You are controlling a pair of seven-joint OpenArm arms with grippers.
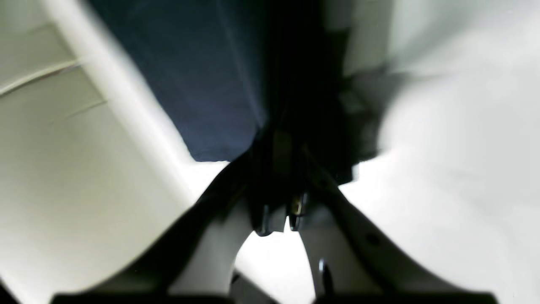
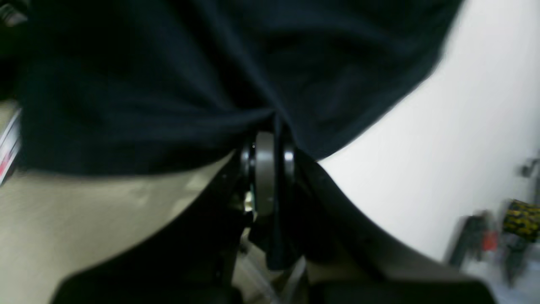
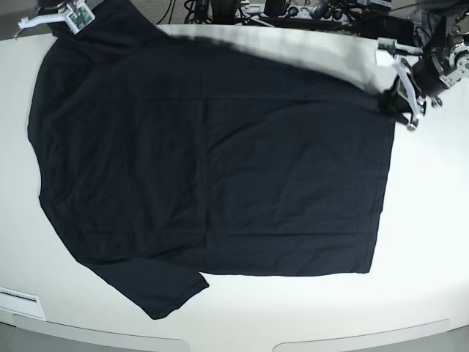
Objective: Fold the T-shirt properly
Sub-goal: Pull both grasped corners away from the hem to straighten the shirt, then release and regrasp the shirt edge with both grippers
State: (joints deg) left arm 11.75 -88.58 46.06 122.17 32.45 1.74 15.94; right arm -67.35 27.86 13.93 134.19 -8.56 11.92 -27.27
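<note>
The black T-shirt (image 3: 220, 169) lies spread out over most of the white table, with one short sleeve (image 3: 154, 286) pointing toward the front left. At the far right corner of the cloth, my left gripper (image 3: 396, 101) is shut on the shirt's edge. Its wrist view shows the closed fingers (image 1: 270, 221) with the dark T-shirt (image 1: 202, 76) running into them. My right gripper (image 3: 75, 17) is at the far left corner, shut on the cloth there. Up close, the T-shirt (image 2: 168, 84) bunches into folds at the clamped right gripper (image 2: 266, 169).
The white table (image 3: 429, 220) shows bare on the right and along the front edge. Cables and equipment (image 3: 293, 10) crowd the back edge. Blurred yellow and dark gear (image 2: 517, 219) is seen off to the right in the right wrist view.
</note>
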